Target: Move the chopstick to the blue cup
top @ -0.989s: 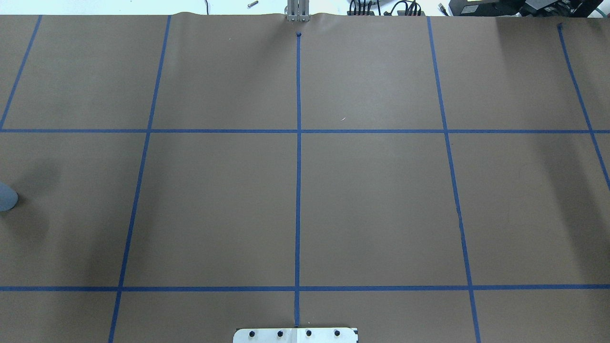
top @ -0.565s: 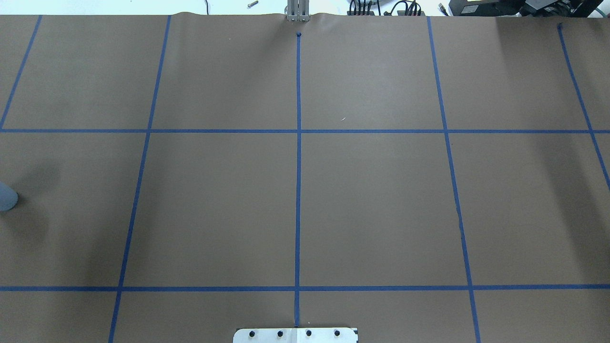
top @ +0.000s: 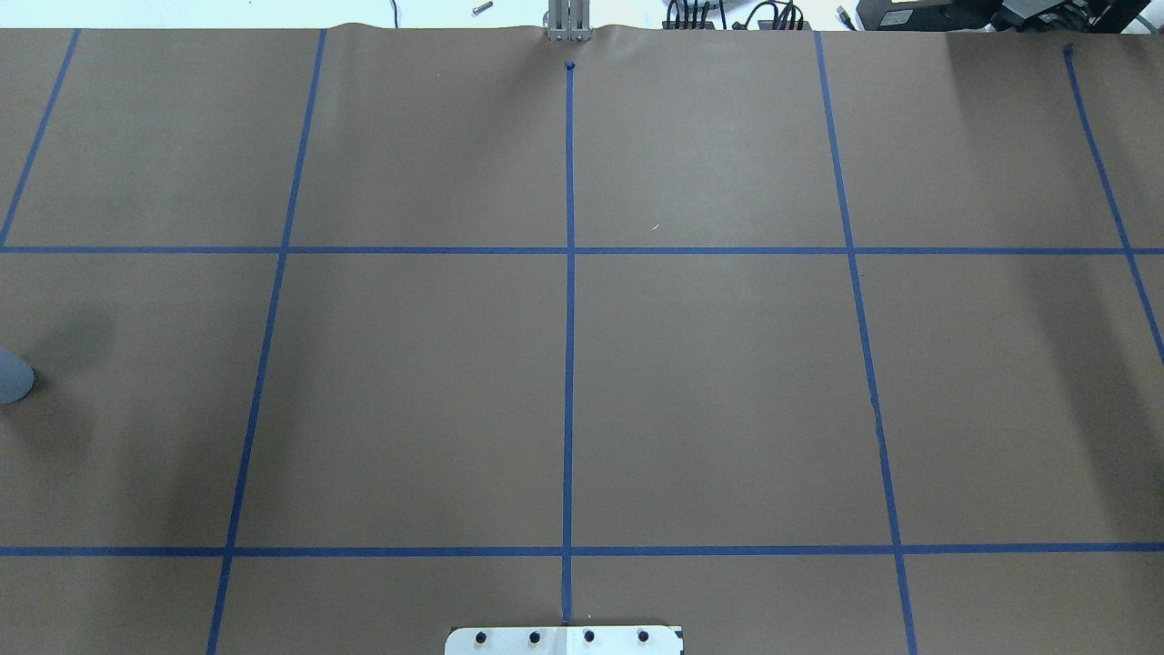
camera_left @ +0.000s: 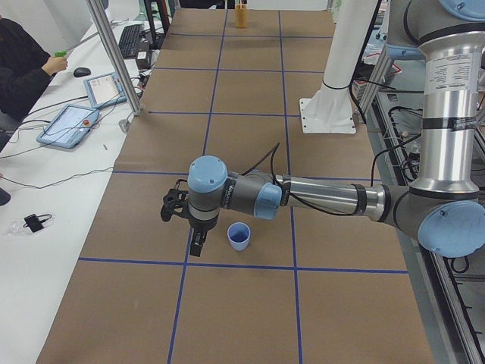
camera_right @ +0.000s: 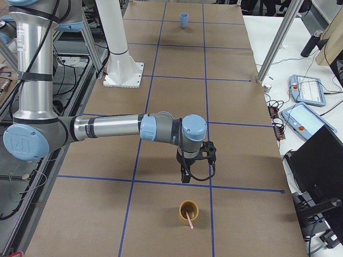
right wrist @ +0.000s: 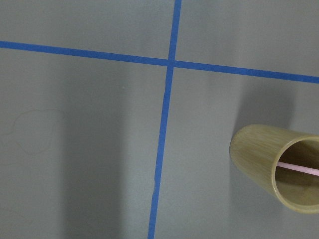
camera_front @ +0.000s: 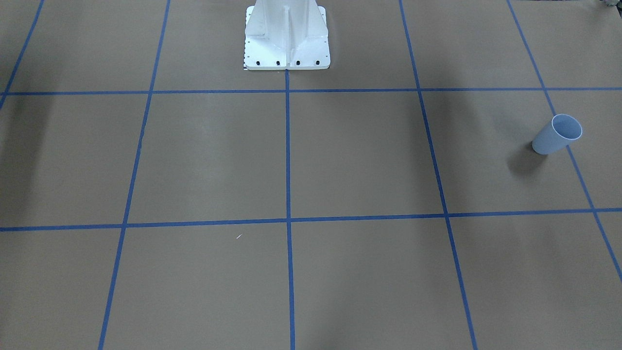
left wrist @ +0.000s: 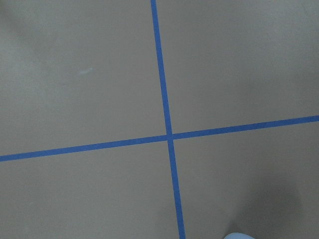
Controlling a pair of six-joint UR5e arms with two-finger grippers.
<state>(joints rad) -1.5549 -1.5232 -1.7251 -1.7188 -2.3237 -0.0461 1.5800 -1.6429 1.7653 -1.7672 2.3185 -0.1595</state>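
The blue cup (camera_front: 556, 134) stands upright on the brown table at my left end; it also shows in the overhead view (top: 9, 375) and the exterior left view (camera_left: 239, 236). The pale pink chopstick (camera_right: 189, 218) leans inside a tan bamboo cup (camera_right: 188, 212) at my right end, and both show in the right wrist view, the stick (right wrist: 299, 169) in the cup (right wrist: 271, 164). My left gripper (camera_left: 197, 244) hangs just beside the blue cup. My right gripper (camera_right: 184, 174) hovers a short way from the bamboo cup. I cannot tell whether either is open or shut.
The white robot pedestal (camera_front: 286, 39) stands at the table's middle edge. Blue tape lines grid the brown paper. A metal post (camera_left: 114, 57) and operators' tablets (camera_left: 68, 125) stand along the far side; a black monitor stands near the right end.
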